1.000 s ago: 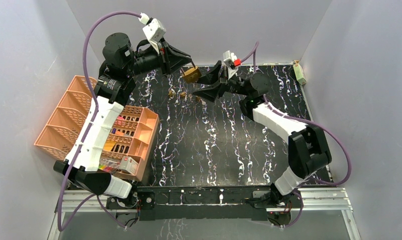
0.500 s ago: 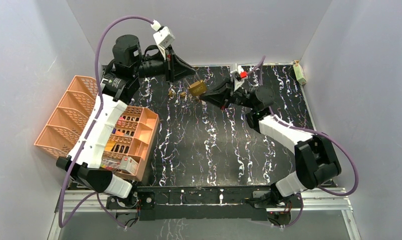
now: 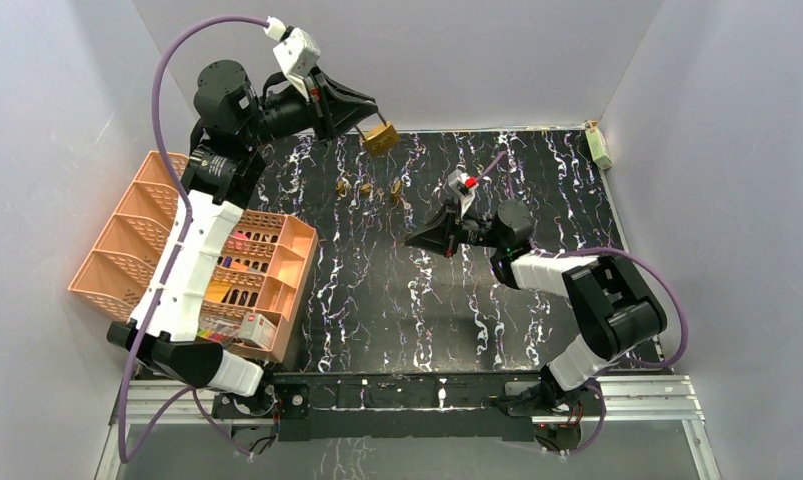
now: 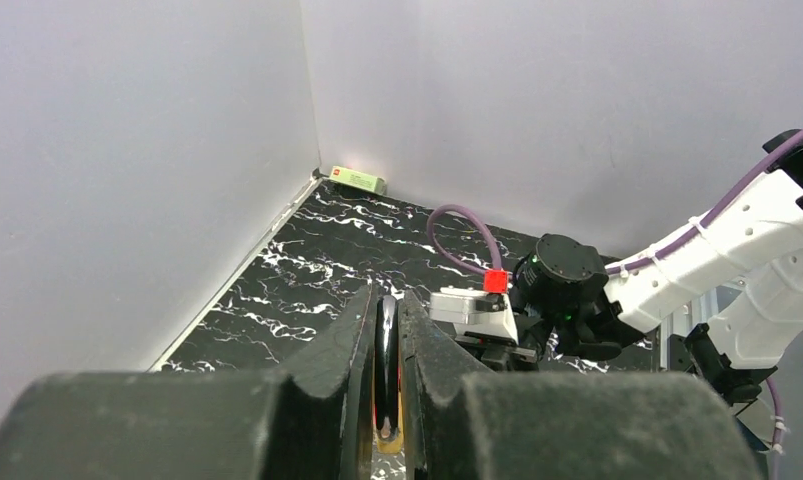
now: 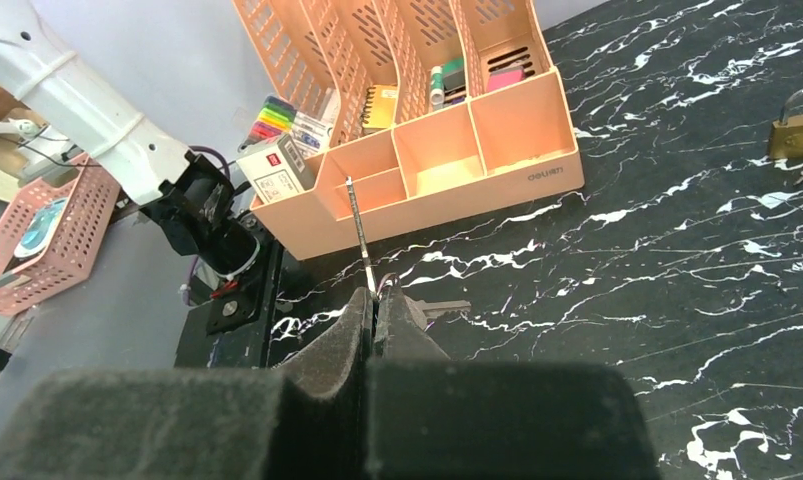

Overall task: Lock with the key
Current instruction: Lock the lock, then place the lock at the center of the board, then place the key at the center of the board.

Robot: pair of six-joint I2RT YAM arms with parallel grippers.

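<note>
The key is held in the air above the black marbled table, its blade poking out just beside the fingertips of the right gripper, which is clenching flat and appears to be pinching the key by its head or ring; a thin wire is standing up from between the jaws. The padlock is hanging in the air near the back wall, well apart from the key, with the left gripper clamping it from above, seemingly by the shackle end. A few small brass pieces are sitting on the table between the two arms, and a peach organiser is standing at the left edge.

The pinch on the key is looking thin, so the key is likely to be twisting or slipping once it is pushed. The padlock, dangling freely, is liable to be swinging away from the blade, spoiling the line-up with the keyhole
</note>
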